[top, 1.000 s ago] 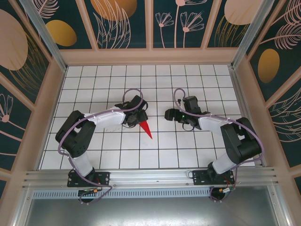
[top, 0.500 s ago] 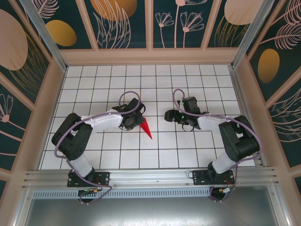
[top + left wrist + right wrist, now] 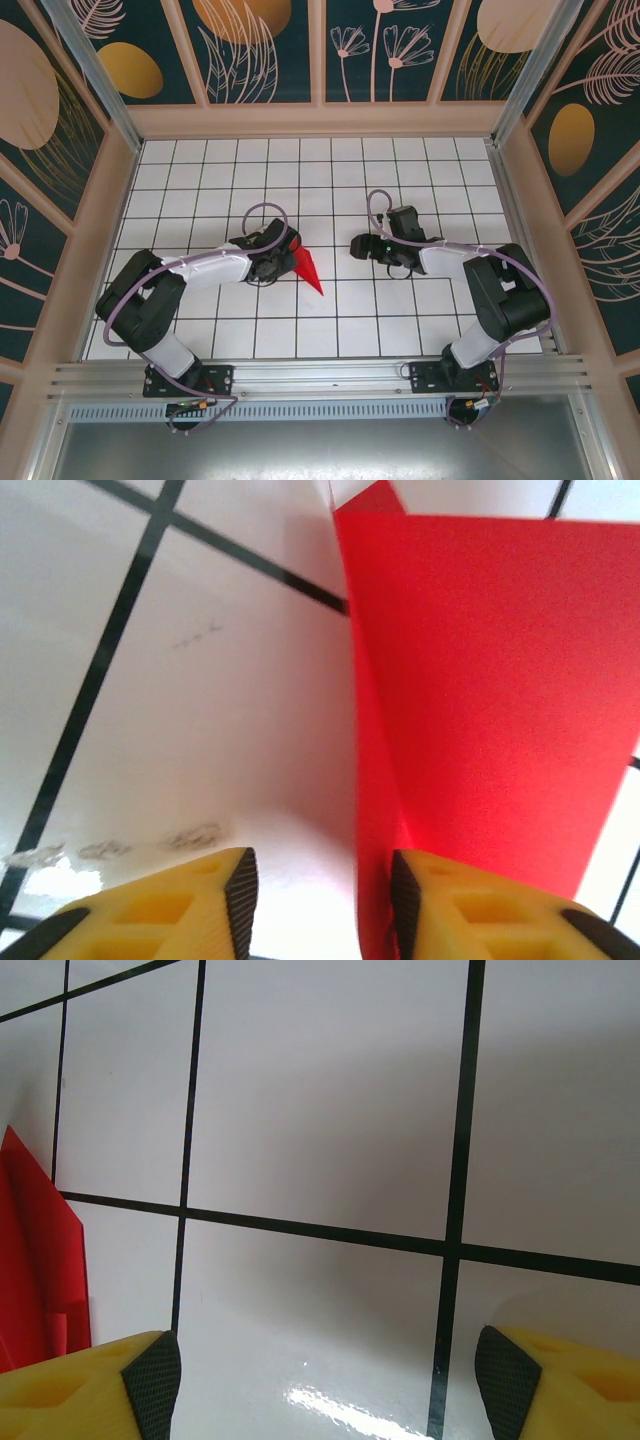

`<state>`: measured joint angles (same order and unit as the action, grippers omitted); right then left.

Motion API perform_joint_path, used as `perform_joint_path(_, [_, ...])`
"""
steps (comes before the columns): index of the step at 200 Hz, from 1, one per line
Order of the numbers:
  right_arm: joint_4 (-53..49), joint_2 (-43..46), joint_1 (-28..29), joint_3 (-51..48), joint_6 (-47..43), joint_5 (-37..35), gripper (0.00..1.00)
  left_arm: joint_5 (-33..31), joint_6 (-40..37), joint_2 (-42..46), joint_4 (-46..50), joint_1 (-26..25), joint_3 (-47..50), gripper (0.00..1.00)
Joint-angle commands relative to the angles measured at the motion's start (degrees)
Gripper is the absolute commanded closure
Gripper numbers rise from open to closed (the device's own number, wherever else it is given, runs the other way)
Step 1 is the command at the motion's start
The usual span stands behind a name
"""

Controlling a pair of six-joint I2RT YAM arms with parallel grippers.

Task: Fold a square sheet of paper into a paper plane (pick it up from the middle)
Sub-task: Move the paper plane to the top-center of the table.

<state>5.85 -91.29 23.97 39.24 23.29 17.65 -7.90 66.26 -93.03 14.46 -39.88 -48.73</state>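
paper plane (image 3: 480, 680) edge within parted left gripper (image 3: 318, 890), right gripper (image 3: 325, 1360) apart

I see the bright red paper plane (image 3: 480, 680) beside the yellow, black-padded fingers (image 3: 150, 920) of my left gripper (image 3: 322, 890); the counter (image 3: 200, 180) is white, black-gridded.

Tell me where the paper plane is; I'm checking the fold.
In the top view, the paper plane sits on the grid table left of centre, wide end at the left claw, tip pointing toward the near edge.
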Motion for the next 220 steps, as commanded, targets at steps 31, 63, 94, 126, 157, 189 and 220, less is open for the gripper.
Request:
perform_joint_path(31, [0.5, -1.2, -0.1, 1.2, 0.8, 0.8, 0.21, -2.8, 1.2, 1.3, -6.1, 0.0, 1.4, 0.76])
perform_joint_path(63, [0.4, -0.9, 0.0, 1.2, 0.8, 0.3, 0.21, -3.8, -0.3, 1.9, -6.5, 0.0, 0.6, 0.96])
perform_joint_path(94, [1.1, 1.2, -0.5, 0.3, 1.3, -1.4, 0.22, -1.2, -5.0, 3.6, -7.7, 0.0, -2.8, 1.0])
perform_joint_path(126, [2.3, 6.5, -2.4, -1.1, 2.1, -2.1, 0.21, 7.2, -10.5, 4.8, -12.4, 0.0, -6.6, 1.0])
perform_joint_path(157, [0.9, 12.6, -3.6, -1.2, 2.7, -2.2, 0.21, 14.8, -12.9, 3.8, -20.3, 0.0, -7.8, 1.0])
perform_joint_path(189, [0.9, 16.6, -3.8, -1.9, 4.5, -1.1, 0.21, 18.2, -12.6, 0.0, -26.9, 0.0, -5.7, 1.0])
perform_joint_path(220, [3.1, 16.7, -3.3, -3.9, 6.2, 2.1, 0.22, 18.0, -12.6, -3.9, -30.2, 0.1, -3.2, 1.0])
